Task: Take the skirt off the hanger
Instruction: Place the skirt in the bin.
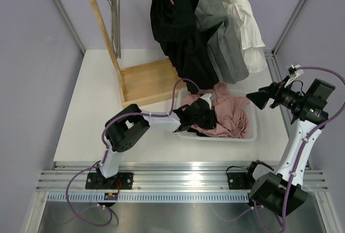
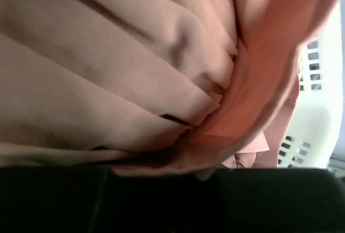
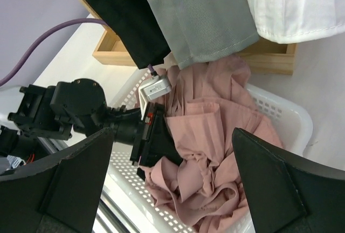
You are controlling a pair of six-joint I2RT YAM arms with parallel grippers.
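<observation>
Pink skirt, closest to the lens: the soft pleated pink fabric skirt [image 2: 135,71] fills the left wrist view in loose folds.
Where it lies: crumpled in the white perforated plastic basket [image 1: 253,133] on the table, below the wooden clothes rack [image 1: 145,79]. No hanger shows on it, so it looks already off.
Left gripper [image 1: 197,115]: slanted in the folds. Cloth hides the fingertips, so I cannot tell whether it is parted or pinching.
Right gripper [image 3: 178,190]: jaws spread wide, holding nothing, raised at the basket's right edge.
Handling: likely light, limp and a little slippery. It should drape and bunch rather than keep a shape, and nothing about it looks fragile.
Where to hold: a thick gathered fold or the firmer band edge, not a single thin layer.
Top view only: the whole layout, with a black garment [image 1: 178,28], a grey garment [image 1: 221,39] and a white garment [image 1: 248,28] hanging on the rail.
Right wrist view only: how deep the left gripper sits in the cloth.
Left wrist view only: pleat texture.
</observation>
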